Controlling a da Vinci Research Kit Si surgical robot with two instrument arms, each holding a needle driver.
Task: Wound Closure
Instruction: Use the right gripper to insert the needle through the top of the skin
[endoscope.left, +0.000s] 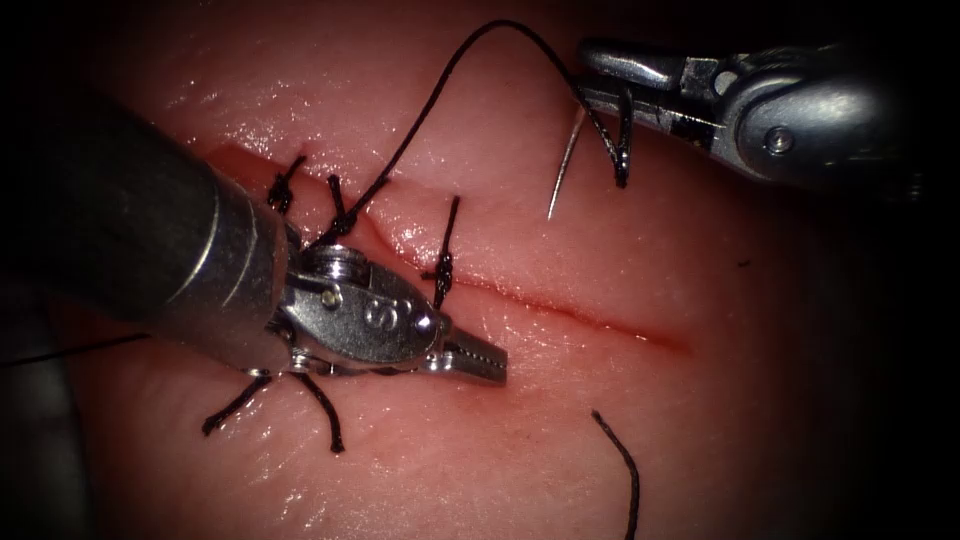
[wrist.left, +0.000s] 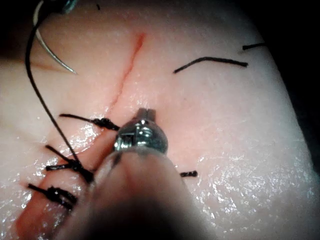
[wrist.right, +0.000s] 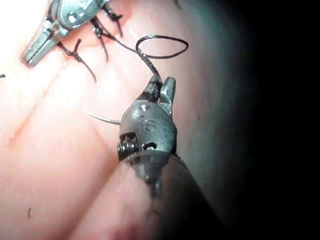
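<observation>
- Right tool (endoscope.left: 600, 85) came in from 2 o'clock in the endoscope view, jaws closed on the needle (endoscope.left: 562, 172) around its middle.
- Needle hung free above the tissue (endoscope.left: 760, 400), not in it; tip pointed toward 7 o'clock, above the cut (endoscope.left: 600, 320).
- Right wrist view: same tool (wrist.right: 162, 90) clamped on the needle (wrist.right: 102, 118), whose curve swept out sideways from the jaws.
- Thread (endoscope.left: 440, 85) ran from the needle's thread end, arched up to 12 o'clock, then dropped toward 8 o'clock to a knotted stitch (endoscope.left: 340, 215) on the cut.
- Thread made a loop (wrist.right: 162, 46) just beyond the right tool's jaws in the right wrist view.
- Left tool (endoscope.left: 480, 360) entered from 9 o'clock, jaws closed and holding nothing, tip just below the cut line near mid-frame.
- 3 stitches sat on the left part of the cut; right part of the cut lay unstitched, with red fluid (endoscope.left: 640, 335) along it.
- Left wrist view: left tool (wrist.left: 145, 116) over the cut (wrist.left: 127, 70), needle (wrist.left: 52, 52) well apart from it.
- Loose cut thread piece (endoscope.left: 620, 465) lay on the tissue at 5 o'clock, apart from both tools.
- More cut thread ends (endoscope.left: 320, 405) stuck out at 7 o'clock under the left tool.
</observation>
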